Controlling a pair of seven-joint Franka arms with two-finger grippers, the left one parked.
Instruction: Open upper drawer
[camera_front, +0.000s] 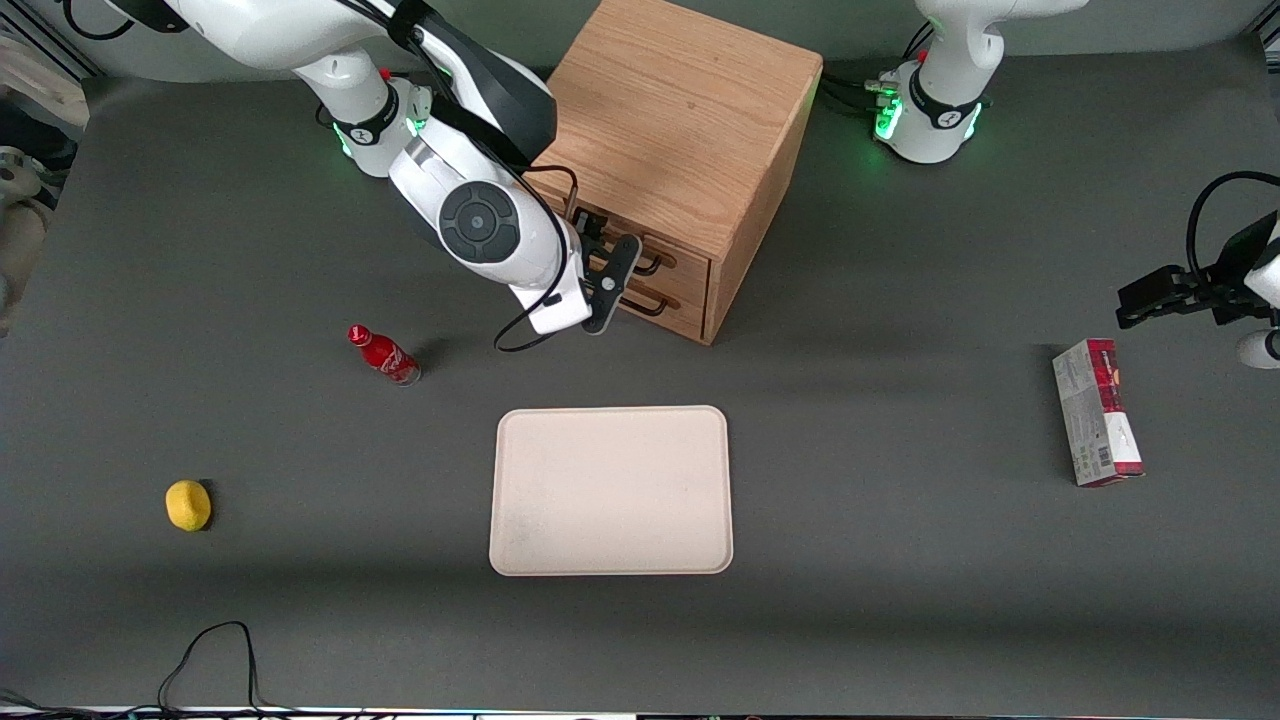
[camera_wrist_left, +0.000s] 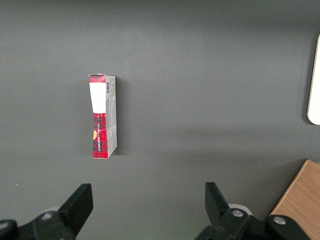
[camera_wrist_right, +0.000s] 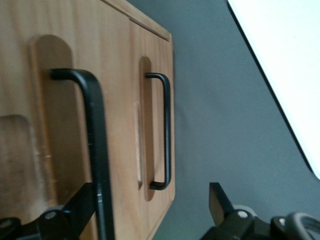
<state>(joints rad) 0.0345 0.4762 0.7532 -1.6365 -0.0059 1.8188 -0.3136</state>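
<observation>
cream tray (camera_front: 611, 490), gripper (camera_front: 610, 270) spread wide at upper drawer (camera_front: 655, 252) handle (camera_wrist_right: 95, 145)

The cabinet (camera_front: 680, 130) is light oak with visible grain, and its upper drawer (camera_wrist_right: 65, 90) shares that tone, with a black bar handle (camera_wrist_right: 95, 150). The gripper (camera_front: 608, 285) in front of the drawers is black on a white arm. The table (camera_front: 900, 560) is dark grey. The tray (camera_front: 611, 490) is pale cream. The bottle (camera_front: 385, 356) is red, the lemon (camera_front: 188, 504) yellow, and the carton (camera_front: 1096, 412) grey, red and white.
</observation>
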